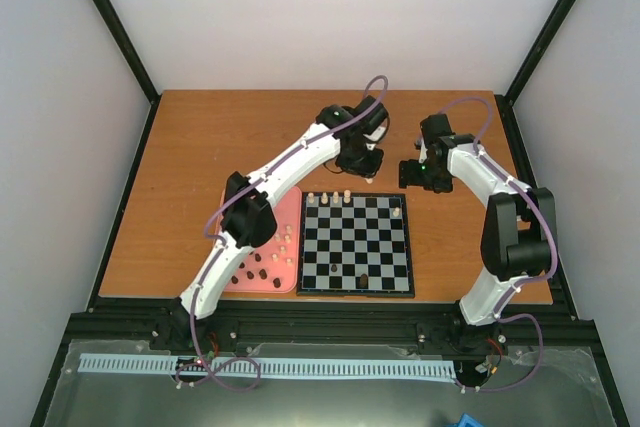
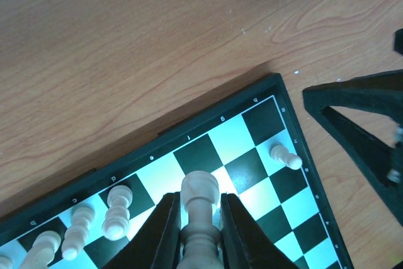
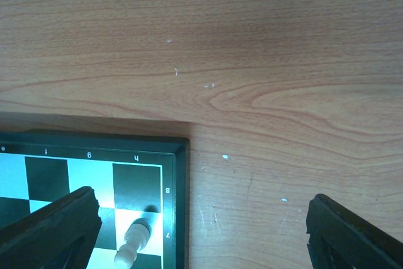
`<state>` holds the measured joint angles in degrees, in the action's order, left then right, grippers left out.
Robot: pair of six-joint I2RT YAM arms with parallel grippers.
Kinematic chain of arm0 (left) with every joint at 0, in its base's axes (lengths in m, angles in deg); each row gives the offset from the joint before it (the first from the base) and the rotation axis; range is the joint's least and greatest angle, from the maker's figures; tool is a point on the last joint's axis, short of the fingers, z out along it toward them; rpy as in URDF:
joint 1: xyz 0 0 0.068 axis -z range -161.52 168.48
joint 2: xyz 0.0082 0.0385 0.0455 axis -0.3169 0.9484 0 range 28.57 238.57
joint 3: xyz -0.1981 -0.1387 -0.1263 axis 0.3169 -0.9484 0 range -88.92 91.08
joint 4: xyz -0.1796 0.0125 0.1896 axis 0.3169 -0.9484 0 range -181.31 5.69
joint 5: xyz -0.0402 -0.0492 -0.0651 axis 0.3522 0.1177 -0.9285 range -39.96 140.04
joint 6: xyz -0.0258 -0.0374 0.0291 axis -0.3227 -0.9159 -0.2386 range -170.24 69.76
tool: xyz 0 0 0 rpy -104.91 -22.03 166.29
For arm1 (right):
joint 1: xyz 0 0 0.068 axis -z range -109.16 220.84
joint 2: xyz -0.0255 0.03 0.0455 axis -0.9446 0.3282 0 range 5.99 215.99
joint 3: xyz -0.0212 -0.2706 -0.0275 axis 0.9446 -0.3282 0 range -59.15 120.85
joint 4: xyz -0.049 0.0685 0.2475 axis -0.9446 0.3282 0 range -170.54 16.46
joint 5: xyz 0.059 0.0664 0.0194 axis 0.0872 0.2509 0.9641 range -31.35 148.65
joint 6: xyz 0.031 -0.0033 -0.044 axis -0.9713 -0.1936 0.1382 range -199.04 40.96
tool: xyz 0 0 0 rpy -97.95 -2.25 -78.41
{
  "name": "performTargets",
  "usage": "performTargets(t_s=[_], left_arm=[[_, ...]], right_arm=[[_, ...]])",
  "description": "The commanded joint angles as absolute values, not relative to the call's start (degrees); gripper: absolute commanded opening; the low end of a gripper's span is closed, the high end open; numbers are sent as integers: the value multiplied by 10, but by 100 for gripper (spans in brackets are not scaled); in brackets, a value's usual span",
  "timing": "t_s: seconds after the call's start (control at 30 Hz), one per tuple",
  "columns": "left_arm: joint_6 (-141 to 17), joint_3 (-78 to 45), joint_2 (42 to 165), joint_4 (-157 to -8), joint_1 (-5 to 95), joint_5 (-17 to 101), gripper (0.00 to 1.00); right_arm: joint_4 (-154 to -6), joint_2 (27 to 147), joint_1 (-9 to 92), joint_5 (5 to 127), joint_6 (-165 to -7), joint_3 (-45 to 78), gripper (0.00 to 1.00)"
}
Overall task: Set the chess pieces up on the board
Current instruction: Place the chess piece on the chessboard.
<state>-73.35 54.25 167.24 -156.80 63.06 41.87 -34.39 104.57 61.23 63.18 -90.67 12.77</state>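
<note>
My left gripper (image 2: 199,201): jaws nearly closed, pinching a cream chess piece (image 2: 199,187) upright over the far rank of the board (image 2: 234,137); contact with the square not discernible. My right gripper (image 3: 201,222): jaws wide apart, nothing held, over the table (image 3: 264,92) just off the board's far right corner. Four cream pieces (image 1: 329,196) stand on the far rank, a cream pawn (image 1: 397,212) near that corner, one dark piece (image 1: 362,280) on the near rank. Other pieces (image 1: 262,269) lie on the pink tray (image 1: 292,205) beside the board.
</note>
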Motion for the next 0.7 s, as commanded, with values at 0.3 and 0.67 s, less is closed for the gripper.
performTargets(t_s=[0.3, 0.67], left_arm=[[-715, 543, 1729, -1579, 640, 465, 8], [-702, 524, 1728, -1587, 649, 461, 9]], right_arm=[[-341, 1020, 620, 626, -900, 119, 89], [-347, 1020, 620, 636, -899, 102, 89]])
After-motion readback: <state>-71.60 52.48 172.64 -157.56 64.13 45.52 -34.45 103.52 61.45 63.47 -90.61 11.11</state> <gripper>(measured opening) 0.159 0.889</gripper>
